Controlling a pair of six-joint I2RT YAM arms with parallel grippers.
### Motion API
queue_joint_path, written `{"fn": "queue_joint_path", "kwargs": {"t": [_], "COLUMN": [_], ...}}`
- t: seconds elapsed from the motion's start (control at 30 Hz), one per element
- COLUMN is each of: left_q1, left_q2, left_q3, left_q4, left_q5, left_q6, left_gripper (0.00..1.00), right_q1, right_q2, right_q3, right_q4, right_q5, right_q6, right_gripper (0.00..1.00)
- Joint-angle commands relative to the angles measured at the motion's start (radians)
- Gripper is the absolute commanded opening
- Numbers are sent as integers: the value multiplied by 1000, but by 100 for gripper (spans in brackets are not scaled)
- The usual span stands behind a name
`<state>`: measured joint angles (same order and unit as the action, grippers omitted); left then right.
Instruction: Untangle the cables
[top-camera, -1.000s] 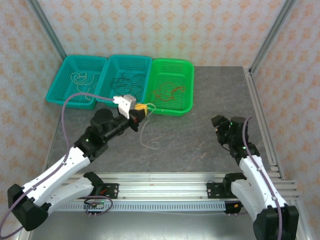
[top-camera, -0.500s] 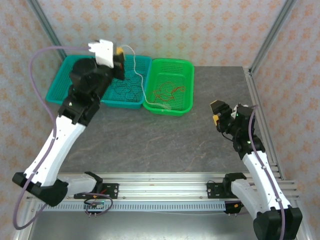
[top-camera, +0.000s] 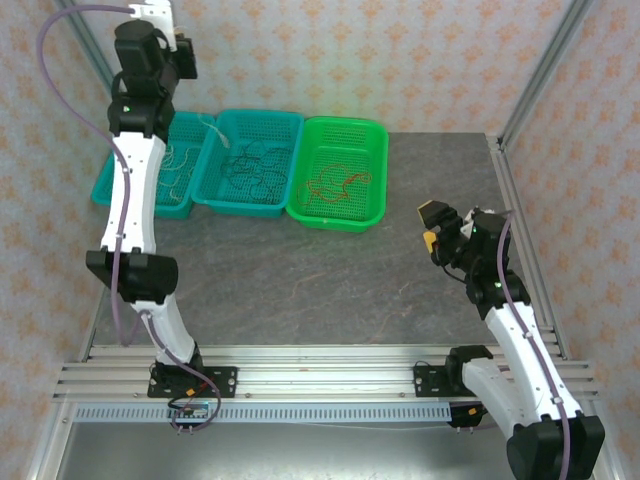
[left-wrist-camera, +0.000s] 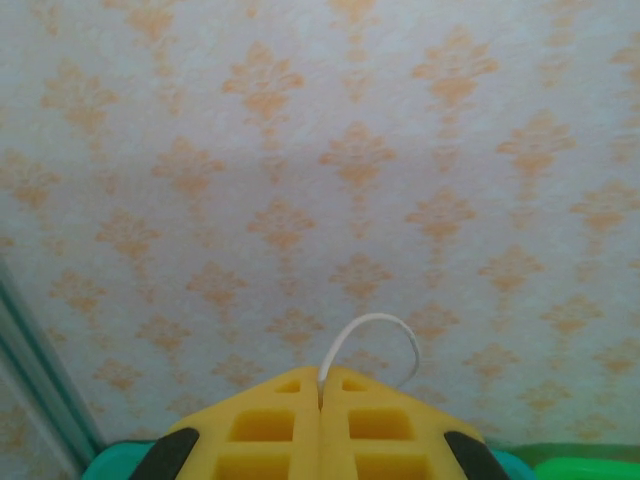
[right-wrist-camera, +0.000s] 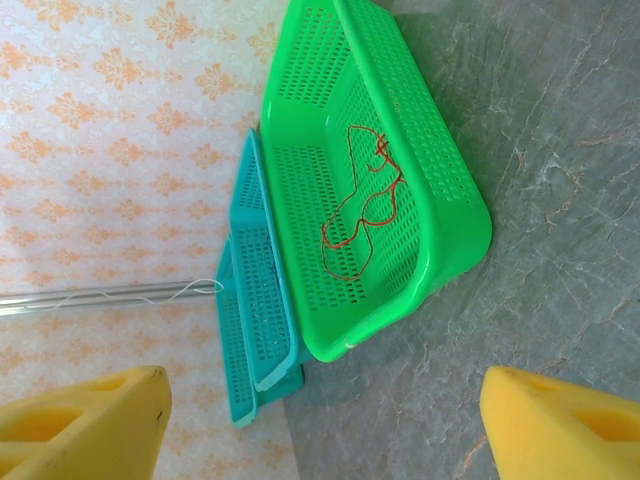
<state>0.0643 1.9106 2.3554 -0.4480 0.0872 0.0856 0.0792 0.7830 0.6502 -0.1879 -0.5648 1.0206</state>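
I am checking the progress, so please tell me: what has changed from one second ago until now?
The left gripper, shut on the pale cable, rose from above the table to high at the far left, lifting the cable off it. The right gripper turned slightly and opened wider. The green basket and its red cable stayed in place.

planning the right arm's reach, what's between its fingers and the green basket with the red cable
Nothing: the top view shows bare grey table between the right fingers and the green basket, where the red cable lies.
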Motion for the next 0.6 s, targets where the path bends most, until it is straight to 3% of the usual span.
{"fn": "queue_joint_path", "kwargs": {"t": [0.0, 0.17, 0.43, 0.47, 0.57], "left_q1": [83, 180, 259, 266, 280], "left_q2": [63, 98, 93, 93, 49], "left_q3": [89, 10, -343, -365, -457], "left_q4": [-104, -140, -39, -34, 7], "left_q5": [69, 92, 129, 133, 150], "left_q6": [-94, -172, -247, -263, -313], "left_gripper": [0, 0, 3, 15, 65], "right_q1": [7, 6, 6, 7, 7], "right_q2": [-28, -42, -26, -27, -27], "right_q3": [26, 21, 14, 14, 14], "right_q4": [-5, -1, 13, 12, -2], "right_q5": [-15, -15, -26, -24, -14], "right_q6": [-9, -16, 0, 0, -11], "right_gripper": [82, 84, 84, 85, 85]}}
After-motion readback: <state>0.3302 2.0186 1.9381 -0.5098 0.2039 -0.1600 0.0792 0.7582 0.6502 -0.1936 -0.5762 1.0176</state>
